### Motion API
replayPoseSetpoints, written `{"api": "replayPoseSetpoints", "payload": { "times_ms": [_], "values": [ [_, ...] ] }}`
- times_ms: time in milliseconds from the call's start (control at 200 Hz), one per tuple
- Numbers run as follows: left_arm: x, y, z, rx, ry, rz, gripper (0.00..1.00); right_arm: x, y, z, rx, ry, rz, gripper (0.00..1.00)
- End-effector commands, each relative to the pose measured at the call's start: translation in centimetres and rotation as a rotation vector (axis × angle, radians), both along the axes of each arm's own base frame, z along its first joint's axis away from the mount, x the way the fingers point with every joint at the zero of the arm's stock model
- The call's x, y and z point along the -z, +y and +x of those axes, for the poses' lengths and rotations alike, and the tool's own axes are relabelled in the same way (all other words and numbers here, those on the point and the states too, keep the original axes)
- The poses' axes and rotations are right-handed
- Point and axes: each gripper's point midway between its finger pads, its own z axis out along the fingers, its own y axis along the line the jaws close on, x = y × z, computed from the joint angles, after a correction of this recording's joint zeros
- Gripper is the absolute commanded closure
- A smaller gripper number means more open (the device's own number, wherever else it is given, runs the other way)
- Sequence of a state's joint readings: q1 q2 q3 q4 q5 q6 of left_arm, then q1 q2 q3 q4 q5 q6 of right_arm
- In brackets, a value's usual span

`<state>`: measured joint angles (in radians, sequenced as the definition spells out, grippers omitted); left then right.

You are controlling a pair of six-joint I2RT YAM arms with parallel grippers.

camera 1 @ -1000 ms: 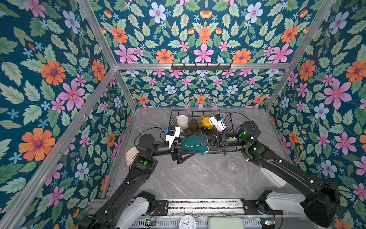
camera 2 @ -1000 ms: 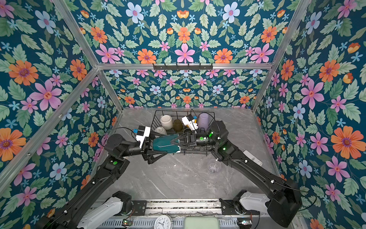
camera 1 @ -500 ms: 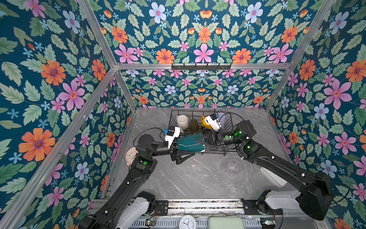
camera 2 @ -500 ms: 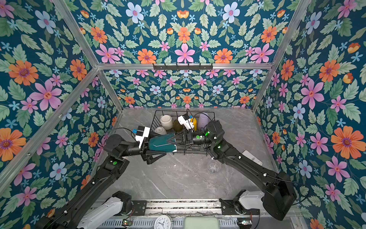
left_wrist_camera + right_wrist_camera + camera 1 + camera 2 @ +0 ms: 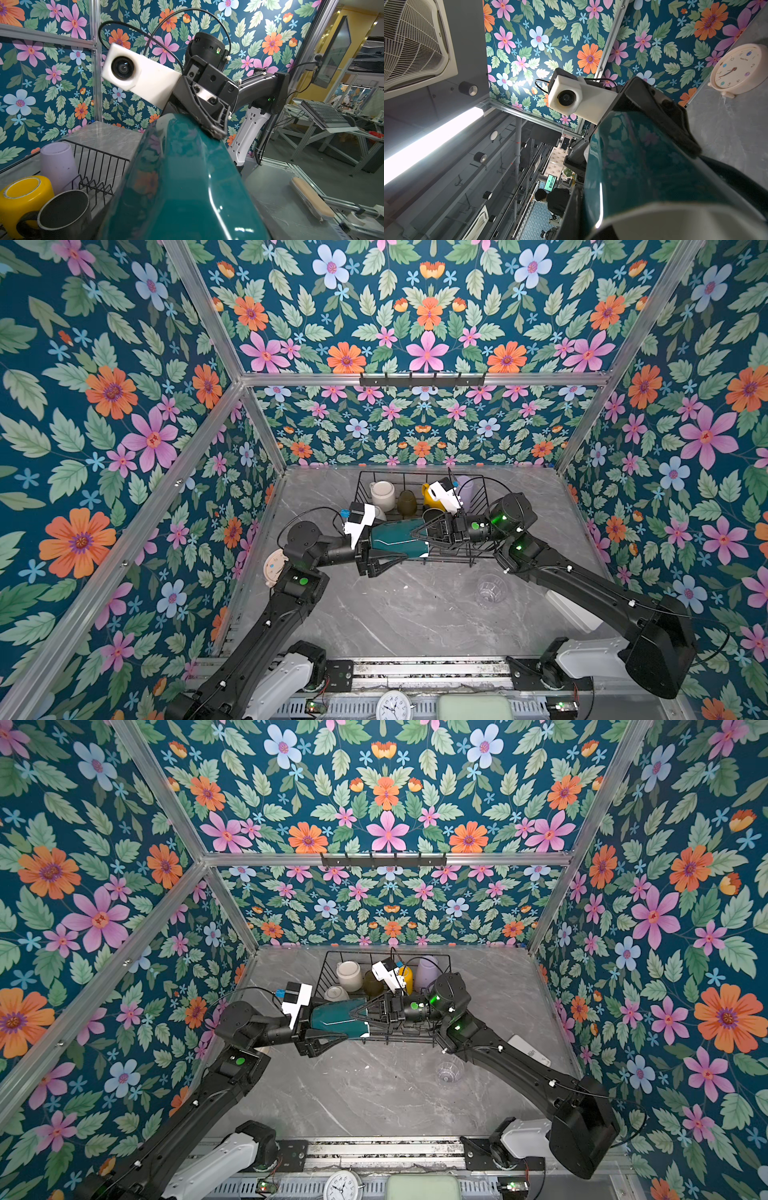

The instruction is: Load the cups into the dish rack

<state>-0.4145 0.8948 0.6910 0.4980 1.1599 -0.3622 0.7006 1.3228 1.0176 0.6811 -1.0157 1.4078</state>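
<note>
We see the teal mug (image 5: 386, 535) lying on its side between both arms, over the front edge of the dish rack (image 5: 365, 489). The right gripper (image 5: 415, 533) is pinched tight on the mug's open end. The left gripper (image 5: 399, 541) has its jaws on both sides of the mug's bottom end. We cannot tell if they squeeze it. The clear glass (image 5: 491, 591) sits on the table (image 5: 415, 614), outside the rack.
</note>
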Motion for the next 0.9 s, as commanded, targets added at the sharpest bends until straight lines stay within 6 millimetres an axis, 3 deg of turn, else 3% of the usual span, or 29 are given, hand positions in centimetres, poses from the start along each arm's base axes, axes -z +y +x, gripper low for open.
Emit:
{"api": "replayPoseSetpoints", "payload": {
  "times_ms": [0,160,315,610,775,895],
  "values": [
    [-1.0,0.0,-1.2,0.053,-0.031,-0.014,0.48,-1.5,-0.2,-0.2,0.012,-0.09,0.068,1.0],
    [-1.1,0.1,-1.1,0.043,-0.029,-0.017,0.76,-1.3,-0.2,-0.1,0.022,-0.091,0.058,1.0],
    [-1.3,0.1,-1.1,0.035,-0.031,-0.019,1.0,-1.1,-0.3,-0.1,0.034,-0.093,0.042,0.89],
    [-1.5,0.2,-0.6,-0.008,-0.036,-0.01,1.0,-0.7,-1.7,0.8,0.096,-0.093,0.013,0.61],
    [-1.4,0.4,1.0,-0.101,-0.022,0.025,1.0,0.2,-4.1,2.0,0.201,-0.087,-0.023,0.42],
    [-1.1,0.6,3.0,-0.207,0.007,0.071,1.0,1.9,-6.2,2.8,0.348,-0.112,-0.139,0.29]
  ]
}}
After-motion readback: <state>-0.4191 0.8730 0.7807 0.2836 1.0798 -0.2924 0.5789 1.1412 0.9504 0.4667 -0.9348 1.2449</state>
